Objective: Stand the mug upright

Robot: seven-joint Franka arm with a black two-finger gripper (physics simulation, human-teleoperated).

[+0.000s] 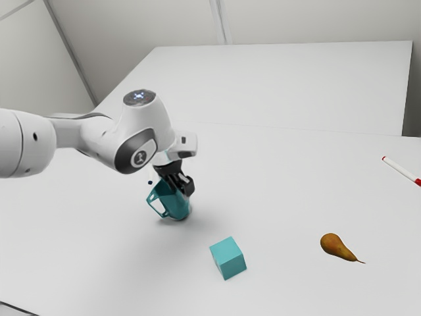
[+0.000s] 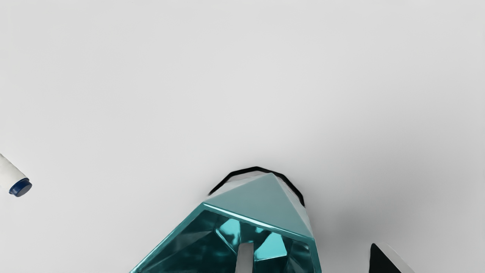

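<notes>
The teal mug (image 1: 177, 205) has its base down at the table and its opening up toward the hand, its handle on the exterior view's left; whether it leans slightly I cannot tell. Over its rim is my black gripper (image 1: 179, 184). In the wrist view the faceted mug (image 2: 261, 208) shows its hollow inside. My gripper (image 2: 310, 252) is open there, one finger (image 2: 244, 259) reaching into the mug and the other finger (image 2: 388, 261) outside, with the mug's wall between them and space on both sides of it.
A teal cube (image 1: 228, 257) lies near the mug, toward the exterior view's lower right. Farther right are a brown pear (image 1: 337, 247) and a red-capped white marker (image 1: 400, 169). A blue-ended marker (image 2: 15, 178) lies on the white table (image 2: 151, 94) beside the mug.
</notes>
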